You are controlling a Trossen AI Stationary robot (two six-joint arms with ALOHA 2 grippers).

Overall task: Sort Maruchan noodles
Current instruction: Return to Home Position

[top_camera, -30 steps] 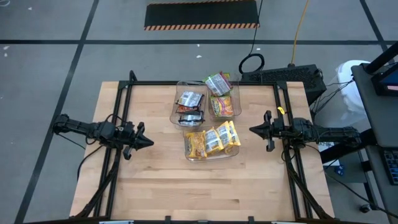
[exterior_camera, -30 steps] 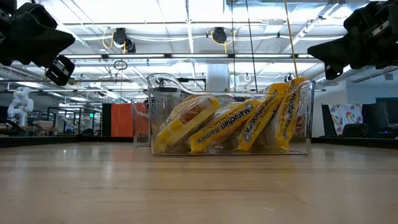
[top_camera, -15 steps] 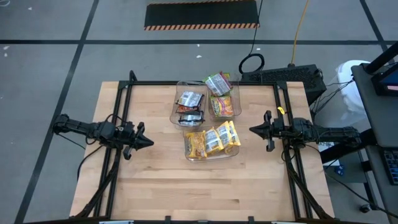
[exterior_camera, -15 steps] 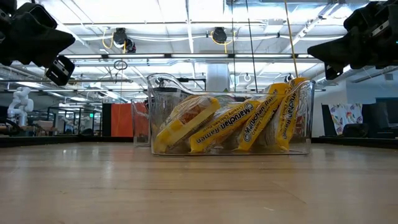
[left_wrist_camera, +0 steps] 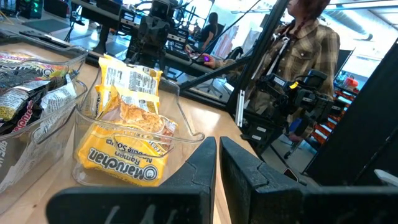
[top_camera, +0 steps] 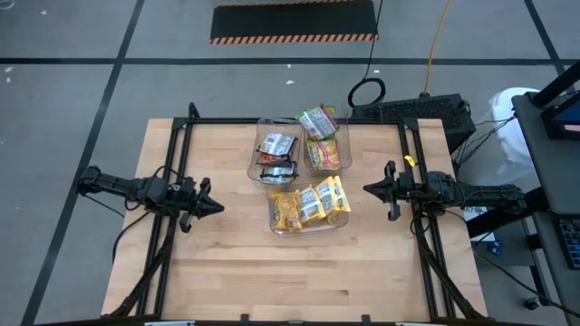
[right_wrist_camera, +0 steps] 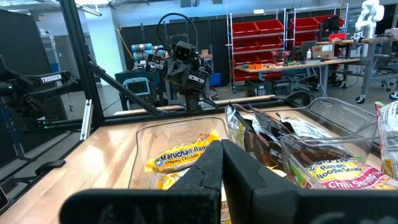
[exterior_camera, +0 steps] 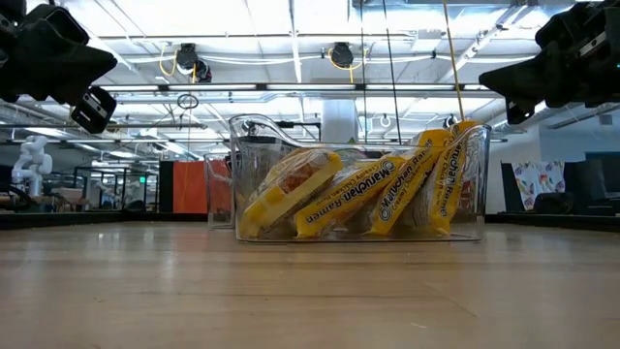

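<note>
Top cam straight down, low cam tabletop-level, wrist cams face inward, all seemingly share yellow-pack bin

yellow packets, green packets, dark packets

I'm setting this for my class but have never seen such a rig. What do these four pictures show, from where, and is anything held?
This is a robot with two dark arms at a wooden table. One picture looks straight down, one looks level across the tabletop, and two come from cameras on the arms' wrists. In the middle stand three clear bins of ramen packets: yellow packets in one, dark packets in another, green and orange-red packets in the third. The left gripper and right gripper hover at either side, fingers shut, holding nothing.
</note>
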